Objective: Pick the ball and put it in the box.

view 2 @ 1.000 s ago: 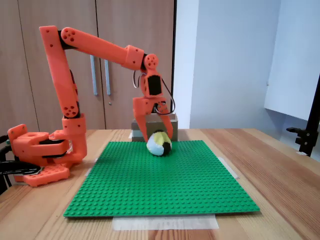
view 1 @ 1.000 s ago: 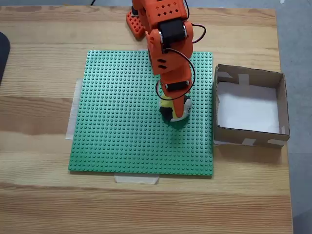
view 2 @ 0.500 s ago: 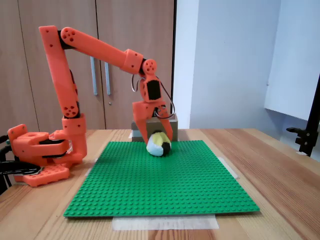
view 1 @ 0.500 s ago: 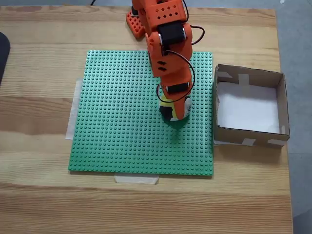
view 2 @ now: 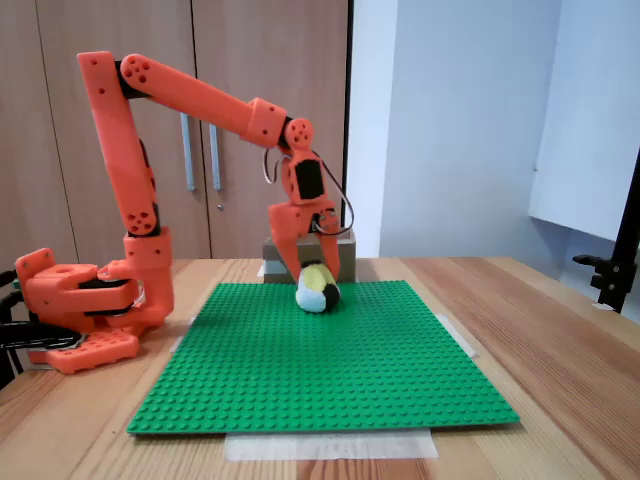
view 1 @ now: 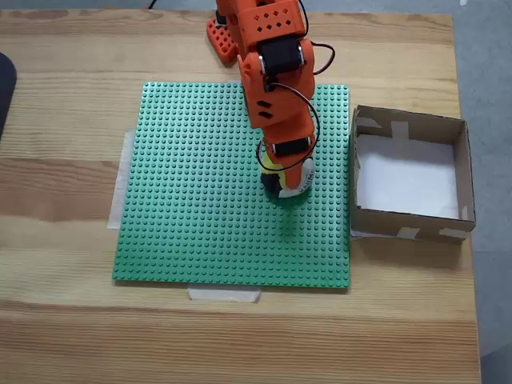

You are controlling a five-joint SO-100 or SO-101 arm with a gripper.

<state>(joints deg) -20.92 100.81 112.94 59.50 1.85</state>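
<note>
The ball [view 1: 288, 189] [view 2: 318, 291], a small lump of yellow, black and white, rests on the green studded baseplate [view 1: 200, 184] right of its middle. My orange gripper [view 1: 285, 181] [view 2: 314, 284] points straight down over it, both fingers pressed against the ball's sides, still closing on it. The ball still touches the plate. The box [view 1: 409, 227], brown cardboard with a white bottom and tape at the corners, stands off the plate's right edge in the top-down fixed view; in the side fixed view the box [view 2: 347, 264] peeks out behind the gripper.
The baseplate [view 2: 320, 370] is taped to a wooden table. My arm's base [view 2: 80, 305] sits at the left in the side view. A dark object [view 1: 4, 80] lies at the table's left edge. A black stand [view 2: 615, 265] rises beyond the right edge.
The fingers have drawn in from a wider stance and are still closing on the ball. The wrist dropped slightly. The ball stays in the same spot.
</note>
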